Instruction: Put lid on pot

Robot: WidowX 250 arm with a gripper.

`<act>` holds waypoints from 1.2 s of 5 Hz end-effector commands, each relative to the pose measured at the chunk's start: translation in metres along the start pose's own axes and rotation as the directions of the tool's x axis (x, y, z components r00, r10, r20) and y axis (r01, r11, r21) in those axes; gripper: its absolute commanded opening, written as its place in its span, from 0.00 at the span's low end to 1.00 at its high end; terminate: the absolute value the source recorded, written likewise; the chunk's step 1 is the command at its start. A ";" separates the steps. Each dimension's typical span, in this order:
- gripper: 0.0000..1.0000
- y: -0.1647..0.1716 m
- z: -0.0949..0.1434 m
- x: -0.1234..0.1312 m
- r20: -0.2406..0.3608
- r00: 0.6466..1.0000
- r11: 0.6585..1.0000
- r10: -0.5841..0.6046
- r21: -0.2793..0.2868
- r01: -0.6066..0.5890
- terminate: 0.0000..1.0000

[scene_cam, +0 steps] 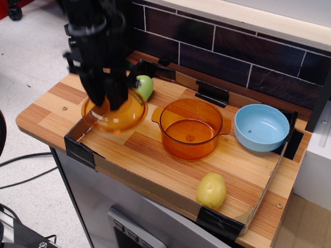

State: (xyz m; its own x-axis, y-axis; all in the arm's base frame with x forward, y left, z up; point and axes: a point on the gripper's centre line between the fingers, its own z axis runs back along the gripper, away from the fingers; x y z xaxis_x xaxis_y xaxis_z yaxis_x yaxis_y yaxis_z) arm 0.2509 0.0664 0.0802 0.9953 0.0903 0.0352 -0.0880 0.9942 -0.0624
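Arm: held near-vertical over the worktop's left end, blurred, gripper [109, 101] pointed down.
Gripper: fingers are closed on the centre of the lid [115, 112], which is held by them.
Lid: seen clear of the board, above the left front corner, dome side up, tilted slightly; no long axis, being round.
Pot [190, 129]: set upright at mid worktop, mouth up, uncovered, handles pointed left-back and right.
Bowl [261, 127]: placed near the right edge.
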 end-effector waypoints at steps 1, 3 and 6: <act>0.00 -0.029 0.029 0.024 0.024 0.997 0.997 0.069 0.044 -0.070 0.00; 0.00 -0.056 0.003 0.037 0.007 0.998 0.996 0.066 0.067 -0.066 0.00; 0.00 -0.074 -0.008 0.037 0.019 1.000 0.999 -0.014 -0.041 0.015 0.00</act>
State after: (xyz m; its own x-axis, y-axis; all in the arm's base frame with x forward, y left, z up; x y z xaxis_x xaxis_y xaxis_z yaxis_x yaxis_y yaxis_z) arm 0.2895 -0.0045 0.0691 0.9959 0.0893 0.0152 -0.0872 0.9907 -0.1048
